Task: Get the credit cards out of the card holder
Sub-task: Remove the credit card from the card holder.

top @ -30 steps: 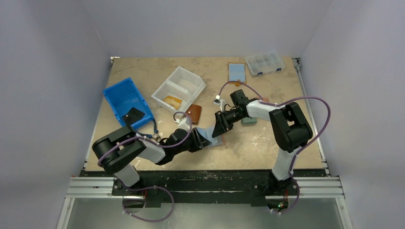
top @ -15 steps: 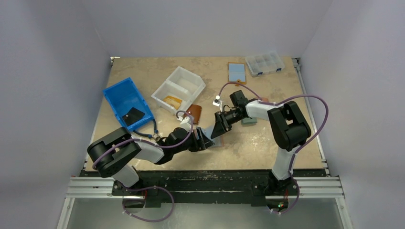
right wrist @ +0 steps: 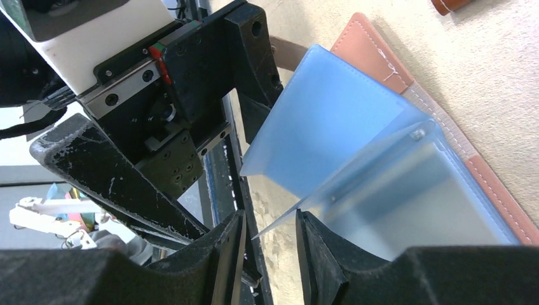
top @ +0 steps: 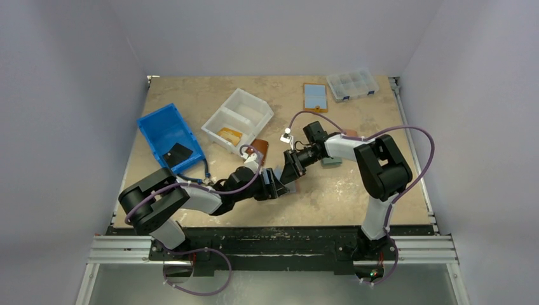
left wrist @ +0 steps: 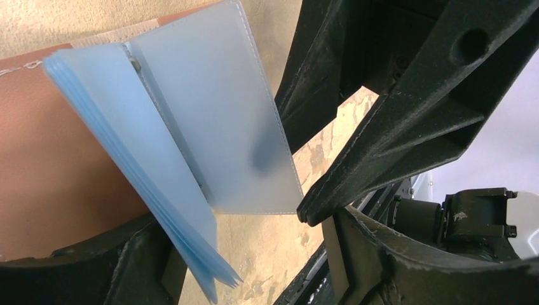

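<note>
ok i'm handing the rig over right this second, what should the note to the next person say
Left claw: open, straddling the fanned plastic sleeves, gripping nothing.
Right claw: jaws narrow around the corner of a clear leaf; cannot tell if it is pinched.
Card holder: lying open on the table between both claws, sleeves fanned from its spine.
Done: holder opened.
Left: pull each card out.

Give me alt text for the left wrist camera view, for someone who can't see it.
An open card holder with a brown cover lies on a beige table, its light-blue sleeves fanned open, with black robot jaws close around them.
</note>
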Controlling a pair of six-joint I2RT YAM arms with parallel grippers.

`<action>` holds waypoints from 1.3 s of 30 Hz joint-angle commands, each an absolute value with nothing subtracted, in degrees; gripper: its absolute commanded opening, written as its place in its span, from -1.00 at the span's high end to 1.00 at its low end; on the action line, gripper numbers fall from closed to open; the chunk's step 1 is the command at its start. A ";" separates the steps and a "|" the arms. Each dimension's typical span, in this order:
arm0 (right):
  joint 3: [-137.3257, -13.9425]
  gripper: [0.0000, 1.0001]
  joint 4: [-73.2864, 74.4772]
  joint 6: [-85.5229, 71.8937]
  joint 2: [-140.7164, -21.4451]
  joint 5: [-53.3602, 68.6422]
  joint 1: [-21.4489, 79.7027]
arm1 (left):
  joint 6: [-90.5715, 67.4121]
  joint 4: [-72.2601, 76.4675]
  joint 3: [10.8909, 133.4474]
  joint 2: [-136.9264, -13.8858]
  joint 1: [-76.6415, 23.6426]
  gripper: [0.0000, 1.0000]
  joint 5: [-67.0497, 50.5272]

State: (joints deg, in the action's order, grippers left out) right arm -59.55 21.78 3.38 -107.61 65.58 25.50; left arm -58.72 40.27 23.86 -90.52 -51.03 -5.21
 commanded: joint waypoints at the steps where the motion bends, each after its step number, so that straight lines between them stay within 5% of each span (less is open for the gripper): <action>1: -60.55 0.15 21.75 3.13 -107.83 68.46 25.97 | -57.96 37.03 26.32 -91.96 -51.13 -0.40 -3.04; 6: -61.63 0.15 23.84 5.16 -108.08 68.25 25.94 | -59.37 36.27 26.24 -92.67 -51.08 0.01 -1.42; 12: -62.56 0.14 25.66 7.62 -107.74 66.92 25.93 | -60.50 35.78 25.40 -92.43 -50.97 0.21 -0.18; 39: -61.94 0.12 24.35 10.41 -102.41 44.53 21.75 | -62.35 34.67 23.03 -90.85 -50.65 0.21 1.80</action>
State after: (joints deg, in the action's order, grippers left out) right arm -61.52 25.04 9.69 -103.42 48.07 21.98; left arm -62.61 38.28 23.77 -91.79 -51.29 -1.65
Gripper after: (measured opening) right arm 0.438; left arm 0.389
